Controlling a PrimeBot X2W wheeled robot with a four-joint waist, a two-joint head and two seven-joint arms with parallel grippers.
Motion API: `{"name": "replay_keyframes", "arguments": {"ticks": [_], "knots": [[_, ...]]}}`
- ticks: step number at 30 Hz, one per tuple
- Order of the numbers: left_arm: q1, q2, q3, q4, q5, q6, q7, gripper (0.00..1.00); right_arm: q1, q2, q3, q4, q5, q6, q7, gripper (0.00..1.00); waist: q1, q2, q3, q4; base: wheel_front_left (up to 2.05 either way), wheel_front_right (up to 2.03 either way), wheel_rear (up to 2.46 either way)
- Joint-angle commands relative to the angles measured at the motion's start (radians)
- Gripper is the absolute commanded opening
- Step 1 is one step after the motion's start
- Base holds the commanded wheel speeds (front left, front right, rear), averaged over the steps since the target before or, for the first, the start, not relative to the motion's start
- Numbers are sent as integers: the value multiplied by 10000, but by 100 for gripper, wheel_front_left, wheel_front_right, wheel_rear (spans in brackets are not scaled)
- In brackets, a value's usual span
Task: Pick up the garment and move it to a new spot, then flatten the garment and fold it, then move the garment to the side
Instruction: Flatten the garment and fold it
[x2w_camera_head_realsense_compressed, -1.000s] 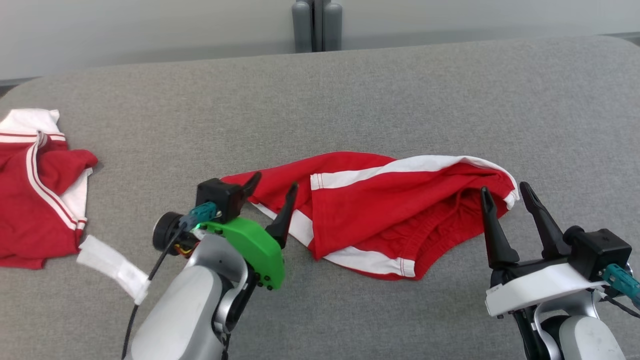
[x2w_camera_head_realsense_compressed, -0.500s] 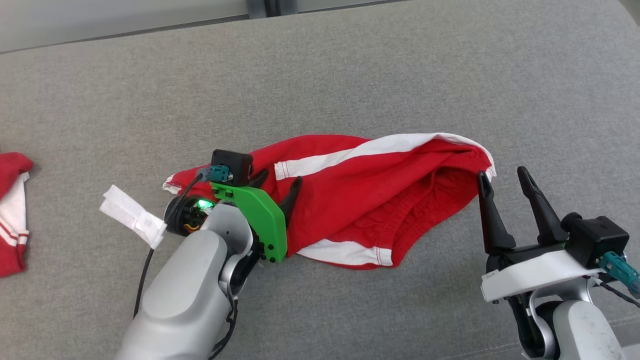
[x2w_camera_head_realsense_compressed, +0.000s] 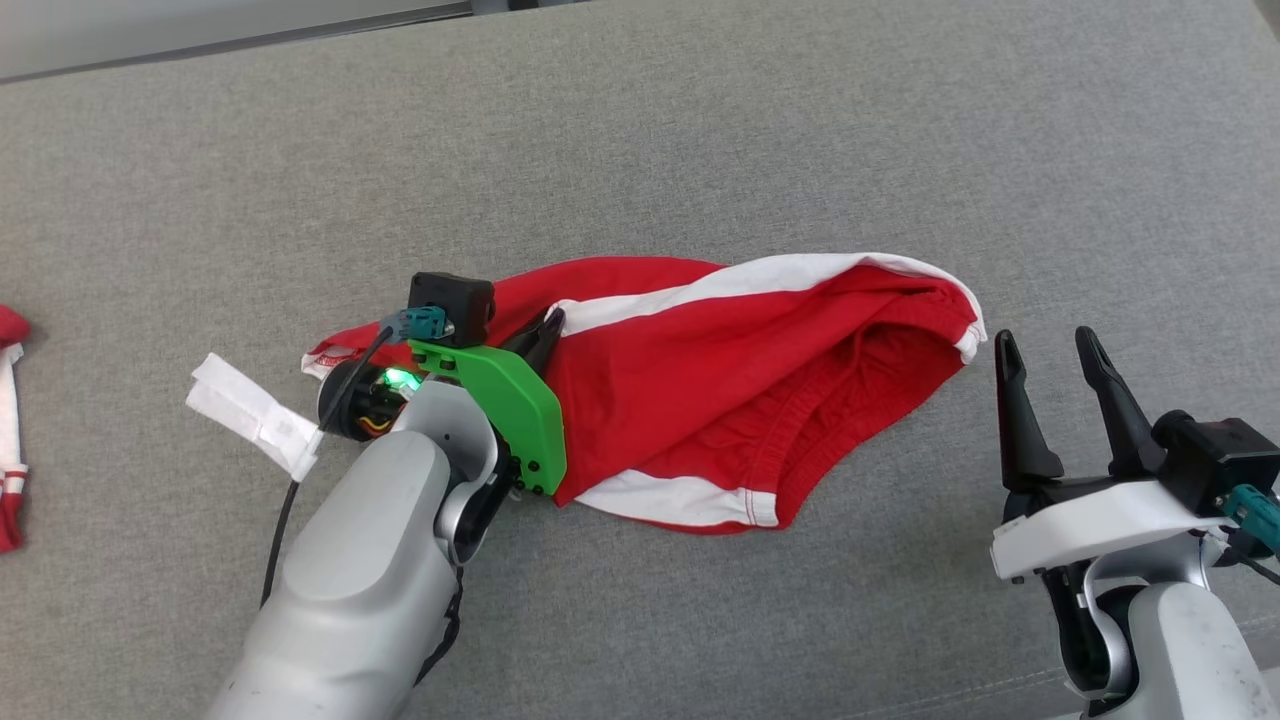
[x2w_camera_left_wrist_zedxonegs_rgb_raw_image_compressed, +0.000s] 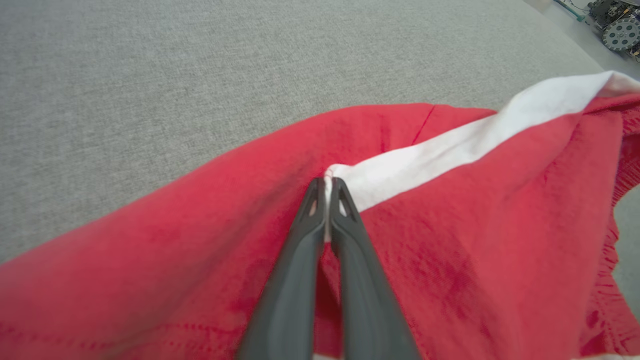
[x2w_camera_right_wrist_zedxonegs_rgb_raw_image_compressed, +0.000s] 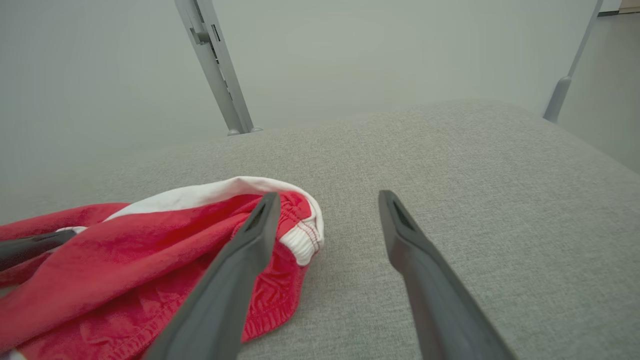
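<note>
A grey fabric-covered worktop (x2w_camera_head_realsense_compressed: 700, 150) seen from above, with a red garment (x2w_camera_head_realsense_compressed: 720, 380) lying crumpled near its middle. The garment is a pair of shorts with white stripes, one along its far edge and one along its near hem, and its gathered elastic waistband opens toward the right. The left fingers (x2w_camera_head_realsense_compressed: 540, 340) are pressed together on the garment's left part, at the near end of the far white stripe. In the left wrist view, these left fingers (x2w_camera_left_wrist_zedxonegs_rgb_raw_image_compressed: 310, 225) pinch a small fold where the white stripe meets the red cloth, with a sliver of white showing between the tips. A green bracket (x2w_camera_head_realsense_compressed: 510, 410) sits on the left wrist, and a white tag (x2w_camera_head_realsense_compressed: 250, 415) hangs from its cable. The right fingers (x2w_camera_head_realsense_compressed: 1012, 410) stand spread wide and hold nothing, just beside the garment's right end, with a narrow strip of grey between them and its white-edged corner. In the right wrist view, one of the right fingers (x2w_camera_right_wrist_zedxonegs_rgb_raw_image_compressed: 240, 260) crosses in front of the waistband; whether it touches the garment (x2w_camera_right_wrist_zedxonegs_rgb_raw_image_compressed: 125, 255) cannot be told. A second red-and-white cloth (x2w_camera_head_realsense_compressed: 8, 440) lies at the far left edge, well apart.
</note>
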Motion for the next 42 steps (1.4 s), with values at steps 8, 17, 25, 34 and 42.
{"name": "replay_keyframes", "arguments": {"ticks": [8, 17, 25, 34, 42], "knots": [[-181, 120, -240, -142, 164, -66, -275, 0, -613, -159, -24, 1048, 119, -3, 24, 100, 0, -1, 319, 337, 0, 0, 0], [-184, 75, -415, -349, 185, -28, -411, 0, -1339, -427, 406, 2213, 775, -3, 234, 100, 0, -1, 370, 562, 0, 0, 0], [-168, 82, -454, -449, 130, 30, -559, 0, -1686, -581, 504, 2574, 783, -3, -91, 0, 0, -1, 368, 624, 0, 0, 0], [189, 335, -141, -1075, 257, 441, -1696, 0, -1642, -765, 269, 1859, 353, -3, -418, 0, 0, -1, -187, 590, 0, 0, 0], [516, 1040, 467, -3360, 552, 1209, -2845, 0, -1904, -1462, 548, -91, 185, -5, 26, 0, 0, -1, -1088, 782, 0, 0, 0]]}}
